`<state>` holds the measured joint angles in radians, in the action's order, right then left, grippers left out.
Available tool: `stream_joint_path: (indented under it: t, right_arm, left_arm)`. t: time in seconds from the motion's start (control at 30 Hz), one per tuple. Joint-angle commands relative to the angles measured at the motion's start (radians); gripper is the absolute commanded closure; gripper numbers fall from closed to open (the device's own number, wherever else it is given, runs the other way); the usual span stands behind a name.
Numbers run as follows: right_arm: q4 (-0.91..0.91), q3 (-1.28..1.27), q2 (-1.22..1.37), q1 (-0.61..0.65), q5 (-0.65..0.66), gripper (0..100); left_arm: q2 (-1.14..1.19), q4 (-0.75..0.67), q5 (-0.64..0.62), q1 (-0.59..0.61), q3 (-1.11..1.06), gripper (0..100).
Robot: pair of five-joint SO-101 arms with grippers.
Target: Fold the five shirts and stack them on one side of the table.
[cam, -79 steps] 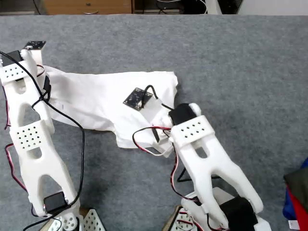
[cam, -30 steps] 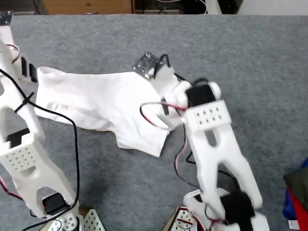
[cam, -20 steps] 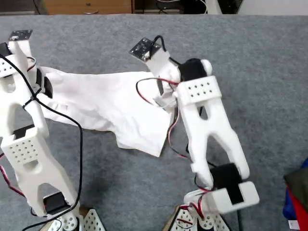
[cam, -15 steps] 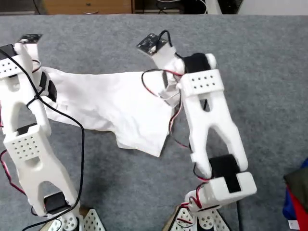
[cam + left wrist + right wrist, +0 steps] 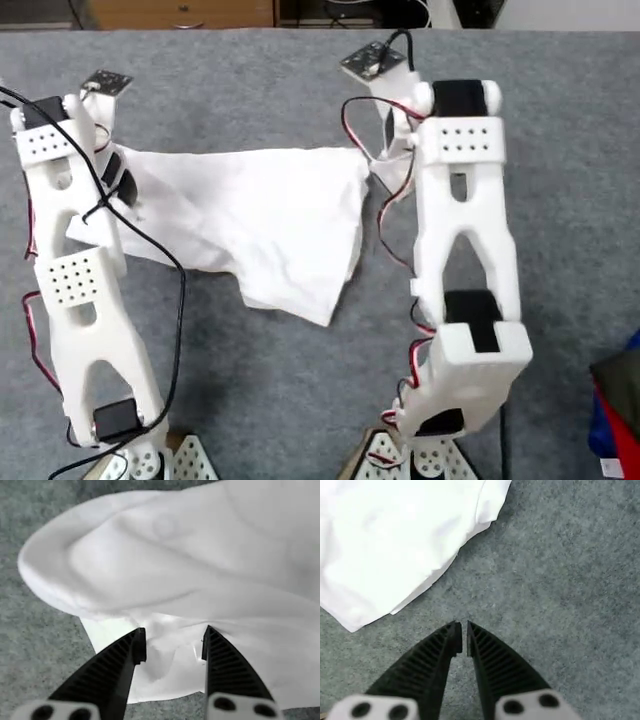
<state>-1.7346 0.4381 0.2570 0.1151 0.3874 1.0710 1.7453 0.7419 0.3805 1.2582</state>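
The shirt (image 5: 250,215) is lying rumpled on the desk (image 5: 540,110). The left end effector (image 5: 173,636) is hovering released over one end; the right end effector (image 5: 464,628) is hanging clenched and empty over desk beside the other. Both should be pinching matching corners and pulling taut.

The middle of the grey felt-covered table (image 5: 560,150) is taken up by the crumpled white cloth shirt (image 5: 260,215); its left end is overhung by the white plastic left arm (image 5: 75,280), and the white plastic right arm (image 5: 460,220) is placed just beside its right edge; bare felt is left open along the far edge, to the right of the right arm, and between the arms in front of the shirt; the near right corner is blocked by a heap of dark, red and blue cloth (image 5: 615,400).
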Motion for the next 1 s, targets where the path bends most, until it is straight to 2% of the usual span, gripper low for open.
stream_joint_path:
  t: [0.0, 0.13, 0.27, 0.5, 0.7, 0.97]
  right_arm:
    - [-0.012, 0.061, 0.008, -0.016, -0.048, 96.1]
    - [-0.012, 0.059, 0.016, -0.016, -0.075, 96.1]
    - [-0.011, 0.059, 0.013, -0.016, -0.072, 96.1]
    - [-0.011, 0.061, 0.012, -0.018, -0.071, 96.1]
    - [-0.012, 0.061, 0.01, -0.018, -0.071, 96.1]
    - [-0.012, 0.061, 0.015, -0.018, -0.069, 96.1]
  left_arm:
    - [0.001, -0.011, 0.006, 0.018, 0.103, 86]
    - [0.005, -0.009, 0.026, 0.034, 0.103, 98]
    - [0.007, 0.014, 0.106, 0.057, 0.101, 97]
    - [-0.001, 0.015, 0.161, 0.089, 0.101, 96]
    - [-0.015, 0.017, 0.192, 0.127, 0.097, 83]
    - [-0.211, 0.015, 0.199, 0.112, -0.227, 82]
